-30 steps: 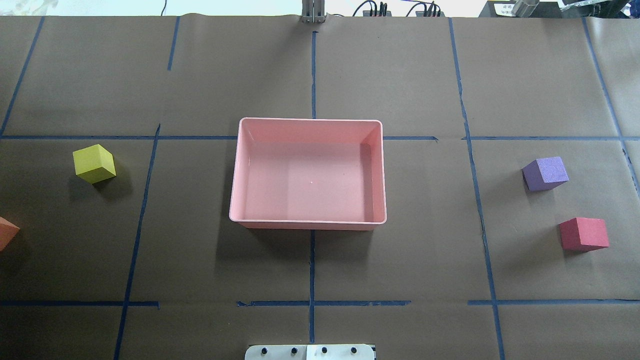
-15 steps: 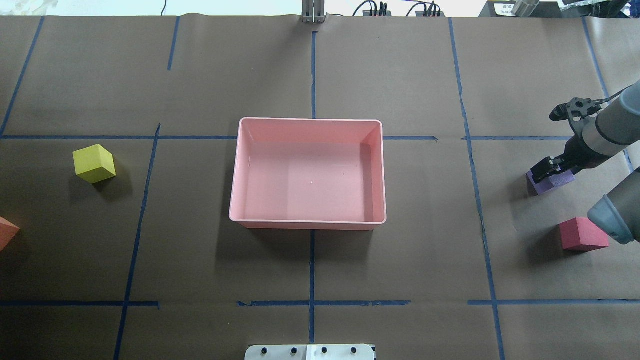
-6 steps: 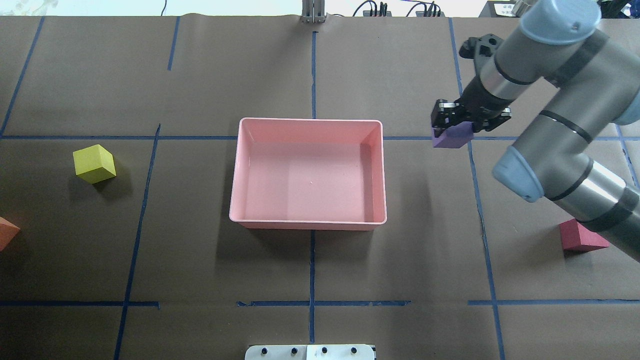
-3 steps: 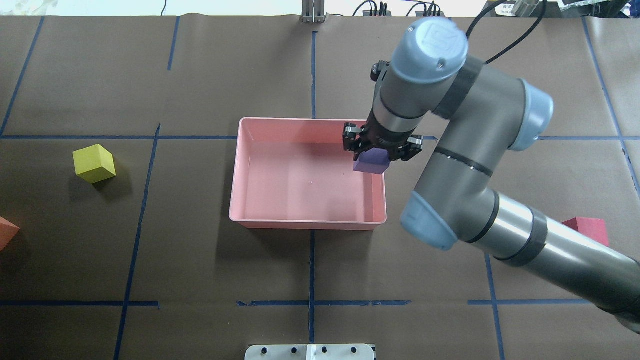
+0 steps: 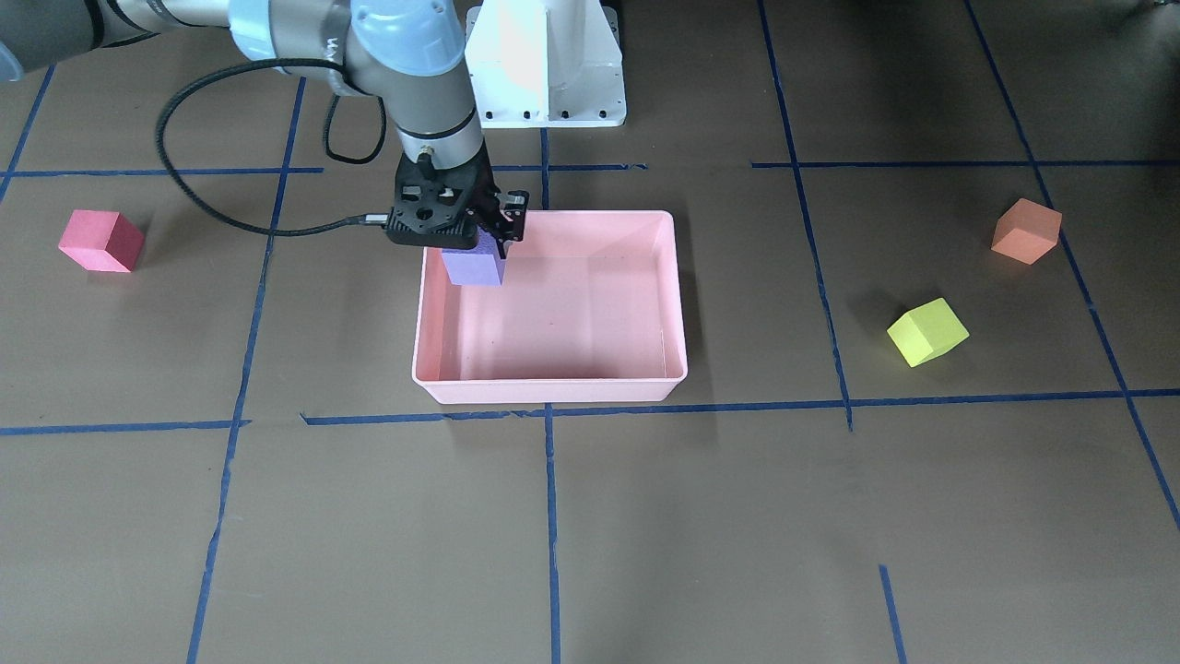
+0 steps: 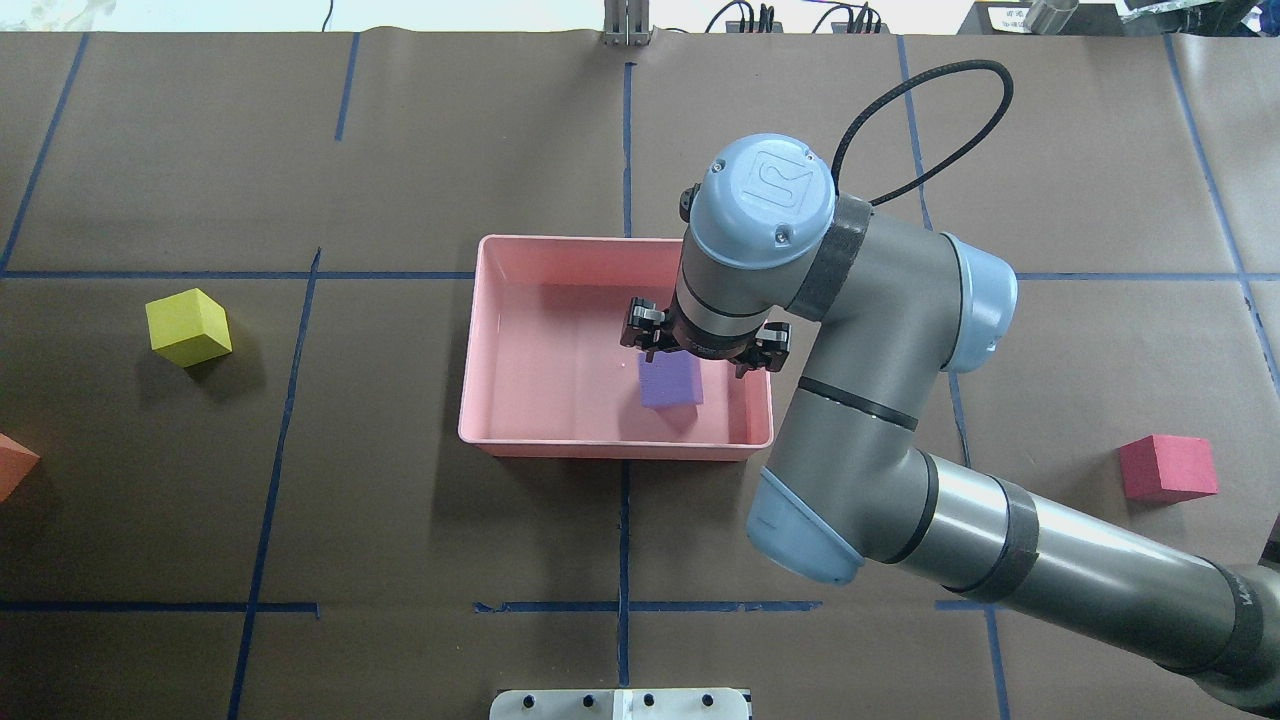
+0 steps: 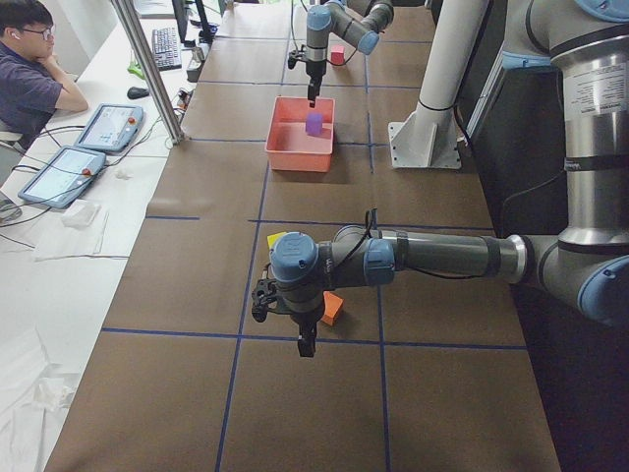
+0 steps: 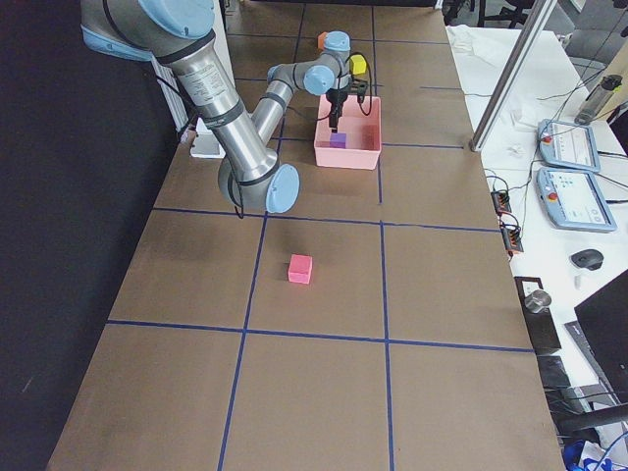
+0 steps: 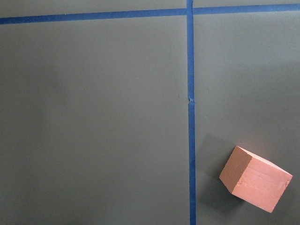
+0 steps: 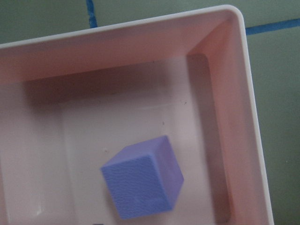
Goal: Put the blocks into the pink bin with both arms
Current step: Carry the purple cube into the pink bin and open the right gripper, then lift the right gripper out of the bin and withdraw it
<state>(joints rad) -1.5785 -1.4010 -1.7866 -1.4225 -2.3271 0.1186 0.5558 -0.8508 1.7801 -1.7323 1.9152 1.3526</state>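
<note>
The pink bin (image 6: 470, 350) sits mid-table. My right gripper (image 5: 472, 247) hangs over its near right part, open. The purple block (image 6: 670, 380) is falling free into the bin just below it, and it shows clear of any finger in the right wrist view (image 10: 143, 183). The red-pink block (image 6: 1167, 468) lies on the table to the right. The yellow-green block (image 6: 188, 326) and the orange block (image 6: 12, 465) lie to the left. My left gripper (image 7: 304, 346) shows only in the exterior left view, above the table near the orange block (image 9: 255, 183); I cannot tell if it is open.
Blue tape lines (image 6: 624, 530) grid the brown paper table cover. The white pedestal base (image 5: 544, 60) stands at the robot's side of the table. An operator (image 7: 34, 79) sits at a side desk with tablets.
My right arm came in, took the purple block, carried it left over the bin's rim and let it go. The other blocks have not moved.
</note>
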